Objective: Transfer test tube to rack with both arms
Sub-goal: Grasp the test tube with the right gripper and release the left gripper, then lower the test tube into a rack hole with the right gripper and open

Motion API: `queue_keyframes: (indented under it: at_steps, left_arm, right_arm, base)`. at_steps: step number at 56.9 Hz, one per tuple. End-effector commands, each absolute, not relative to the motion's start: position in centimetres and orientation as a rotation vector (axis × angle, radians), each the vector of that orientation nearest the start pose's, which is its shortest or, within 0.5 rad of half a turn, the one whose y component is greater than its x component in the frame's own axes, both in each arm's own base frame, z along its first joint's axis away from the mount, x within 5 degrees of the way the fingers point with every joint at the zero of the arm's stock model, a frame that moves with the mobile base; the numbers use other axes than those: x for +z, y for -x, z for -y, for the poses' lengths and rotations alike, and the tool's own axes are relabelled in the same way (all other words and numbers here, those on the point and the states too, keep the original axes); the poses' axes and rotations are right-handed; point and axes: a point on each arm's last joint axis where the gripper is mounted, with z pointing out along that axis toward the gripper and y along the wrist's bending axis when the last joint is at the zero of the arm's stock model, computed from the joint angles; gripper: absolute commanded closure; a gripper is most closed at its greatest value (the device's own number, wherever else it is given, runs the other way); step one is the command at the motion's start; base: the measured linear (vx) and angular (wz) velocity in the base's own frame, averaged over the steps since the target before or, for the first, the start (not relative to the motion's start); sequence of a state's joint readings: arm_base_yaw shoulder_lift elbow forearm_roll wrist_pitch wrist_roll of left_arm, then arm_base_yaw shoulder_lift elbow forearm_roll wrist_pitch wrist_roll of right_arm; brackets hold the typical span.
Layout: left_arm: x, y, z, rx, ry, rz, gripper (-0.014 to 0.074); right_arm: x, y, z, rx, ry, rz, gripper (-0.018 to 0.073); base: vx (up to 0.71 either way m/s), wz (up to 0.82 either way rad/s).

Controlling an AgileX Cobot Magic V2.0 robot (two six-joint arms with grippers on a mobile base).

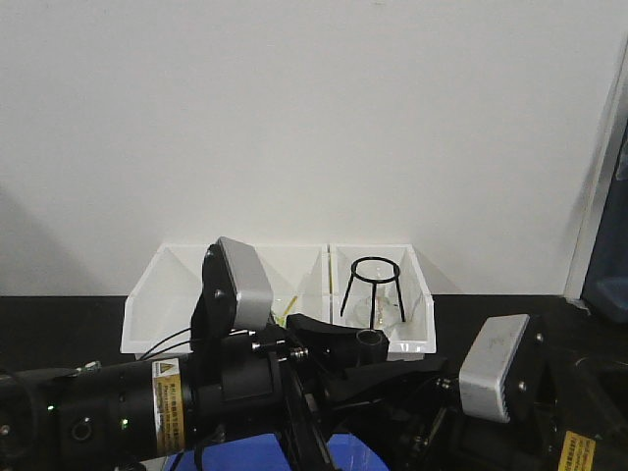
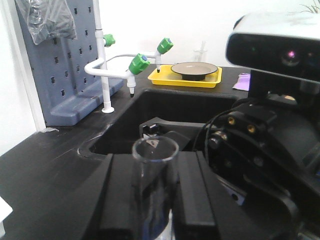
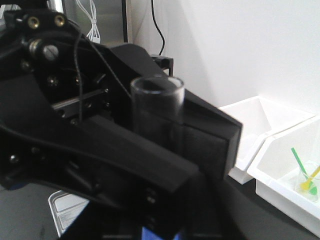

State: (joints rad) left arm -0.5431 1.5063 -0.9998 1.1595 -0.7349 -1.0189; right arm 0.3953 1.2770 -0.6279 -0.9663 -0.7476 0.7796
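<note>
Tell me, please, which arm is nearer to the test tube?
Left. The left gripper holds the test tube between its jaws; the right arm sits close beside it, on its right, contact unclear.

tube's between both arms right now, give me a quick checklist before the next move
1. left gripper shut on the test tube: ok
2. right gripper hold on the tube: cannot tell, contact is not clear
3. tube upright, open rim up: ok
4. rack position: cannot tell, it is not clearly in view
5. white bins and black tripod stand behind, apart from the arms: ok
</note>
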Motion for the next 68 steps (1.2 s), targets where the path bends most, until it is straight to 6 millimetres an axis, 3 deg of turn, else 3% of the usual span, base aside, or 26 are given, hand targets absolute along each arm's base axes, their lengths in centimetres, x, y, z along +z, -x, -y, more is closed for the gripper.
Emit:
queue_keyframes:
  at_steps: [1, 12, 21, 33, 42, 53, 64, 68]
  left_arm:
    - [34.7, -24.8, 21.7, -0.972, -0.903, -1.329, 0.0451]
    - [34.7, -24.9, 21.7, -0.969, -0.901, -1.333, 0.0197]
    - [35.1, -24.6, 21.5, -0.967, -0.899, -1.319, 0.0038]
    - [38.1, -23.3, 19.5, -0.872, -0.85, -1.274, 0.0008]
    - [40.4, -22.1, 17.3, -0.719, -0.765, -1.292, 0.0062]
    - [41.9, -21.0, 15.2, -0.521, -0.711, -1.322, 0.0282]
    - [41.7, -21.3, 14.9, -0.483, -0.691, -1.352, 0.0575]
    - [41.6, -21.4, 14.9, -0.48, -0.691, -1.359, 0.0606]
  right_arm:
    - [30.5, -21.4, -14.5, 0.802, 0.756, -1.391, 0.0573]
    - [30.5, -21.4, -14.5, 0.802, 0.756, -1.391, 0.0571]
    - [30.4, -21.5, -14.5, 0.797, 0.754, -1.397, 0.0571]
    - [30.1, -22.7, -12.7, 0.66, 0.721, -1.439, 0.057]
    - [30.4, -24.2, -9.0, 0.516, 0.61, -1.474, 0.057]
    - [30.8, -24.7, -3.2, 0.335, 0.461, -1.487, 0.0568]
    - [28.2, -23.3, -1.7, 0.32, 0.406, -1.468, 0.0567]
    - [27.8, -22.9, -1.6, 0.291, 0.393, -1.434, 0.0567]
  base:
    - [0.0, 0.0]
    - [0.0, 0.0]
    - [0.0, 0.0]
    - [0.0, 0.0]
    - [0.0, 0.0]
    - [0.0, 0.0]
    - [0.0, 0.0]
    - [0.0, 0.0]
